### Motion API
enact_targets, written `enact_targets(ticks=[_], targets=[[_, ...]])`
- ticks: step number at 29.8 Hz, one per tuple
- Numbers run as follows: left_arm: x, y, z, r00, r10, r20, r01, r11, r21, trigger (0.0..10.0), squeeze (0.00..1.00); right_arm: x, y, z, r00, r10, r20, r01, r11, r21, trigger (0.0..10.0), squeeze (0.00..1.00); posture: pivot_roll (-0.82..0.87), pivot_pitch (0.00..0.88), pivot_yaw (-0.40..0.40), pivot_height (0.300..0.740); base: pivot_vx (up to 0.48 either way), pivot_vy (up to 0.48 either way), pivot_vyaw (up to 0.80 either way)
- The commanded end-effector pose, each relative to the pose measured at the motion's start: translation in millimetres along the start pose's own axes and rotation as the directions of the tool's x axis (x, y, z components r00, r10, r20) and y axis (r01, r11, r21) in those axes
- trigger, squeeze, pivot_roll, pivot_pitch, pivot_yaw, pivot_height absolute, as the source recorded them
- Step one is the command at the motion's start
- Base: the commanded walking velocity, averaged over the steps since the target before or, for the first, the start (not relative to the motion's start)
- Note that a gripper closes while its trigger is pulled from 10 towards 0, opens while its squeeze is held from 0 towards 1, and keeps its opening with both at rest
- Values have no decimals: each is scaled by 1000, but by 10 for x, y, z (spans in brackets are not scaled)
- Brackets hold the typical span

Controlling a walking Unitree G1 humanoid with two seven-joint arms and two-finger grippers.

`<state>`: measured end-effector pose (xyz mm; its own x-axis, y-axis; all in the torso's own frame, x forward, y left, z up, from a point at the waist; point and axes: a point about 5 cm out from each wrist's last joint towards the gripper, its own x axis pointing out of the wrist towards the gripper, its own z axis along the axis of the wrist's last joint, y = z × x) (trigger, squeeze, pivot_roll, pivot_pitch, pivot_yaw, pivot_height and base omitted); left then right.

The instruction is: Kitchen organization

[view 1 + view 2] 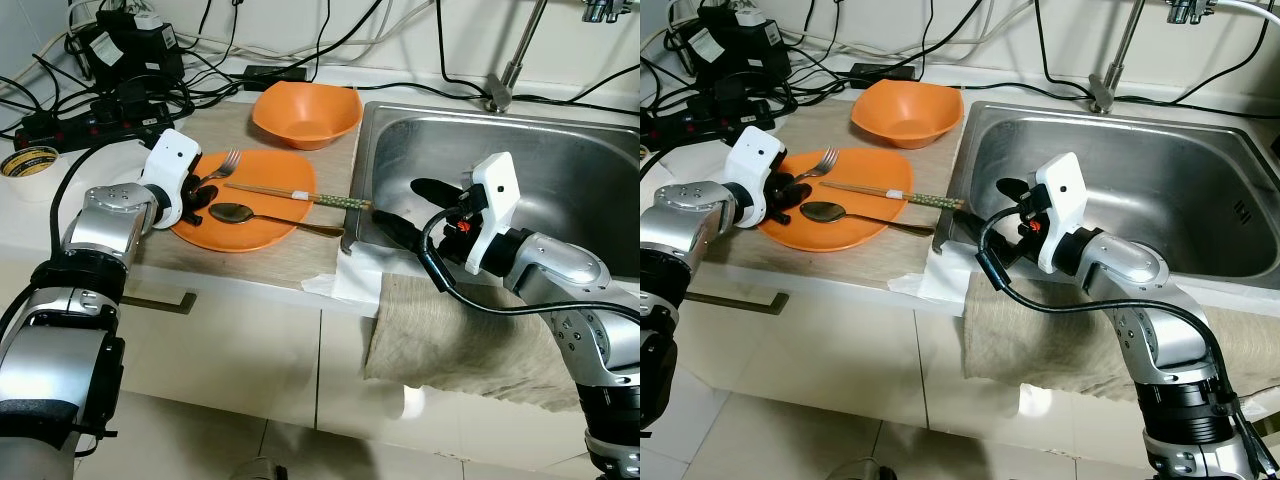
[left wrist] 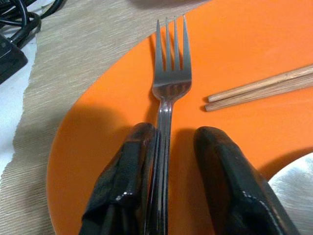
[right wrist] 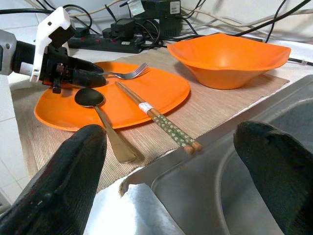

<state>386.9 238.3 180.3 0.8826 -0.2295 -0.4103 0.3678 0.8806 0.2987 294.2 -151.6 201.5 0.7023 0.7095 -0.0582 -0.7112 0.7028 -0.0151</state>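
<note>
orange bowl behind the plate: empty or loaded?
Empty. The orange bowl sits upright on the mat, and its bare inside shows; fork, spoon and chopsticks lie on the plate.

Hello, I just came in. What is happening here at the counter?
The robot is tidying tableware beside a sink. Its left gripper is down on the orange plate, fingers on either side of the fork handle, not closed on it. A spoon and a pair of chopsticks also lie on the plate, and an orange bowl sits behind it. The right gripper is open and empty at the sink's near edge.
</note>
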Motion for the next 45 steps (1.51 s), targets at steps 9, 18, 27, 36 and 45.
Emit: enact_targets(ticks=[9,18,27,36,45], targets=[[-17,61,32,997,68,47,-67,998,-19,0,0,12,22,-35,1000,-3,-13,3,1000,9,10000,0,-13,0,28,732,0,0,0],[-23,66,77,994,83,77,-81,996,-25,0,0,19,32,-48,1000,-2,-14,2,1000,15,10000,0,-12,0,27,732,0,0,0],[-35,80,184,989,91,119,-87,996,-37,0,0,20,33,-62,1000,-4,-17,5,1000,18,10000,0,-12,0,28,732,0,0,0],[-32,80,188,988,106,110,-106,994,-11,10000,1000,20,39,-77,1000,-5,-23,5,1000,17,10000,0,-12,0,30,732,0,0,0],[-53,48,252,989,59,133,-54,998,-40,10000,1000,15,38,-81,1000,-5,-26,5,1000,17,10000,0,-13,0,28,732,0,0,0]])
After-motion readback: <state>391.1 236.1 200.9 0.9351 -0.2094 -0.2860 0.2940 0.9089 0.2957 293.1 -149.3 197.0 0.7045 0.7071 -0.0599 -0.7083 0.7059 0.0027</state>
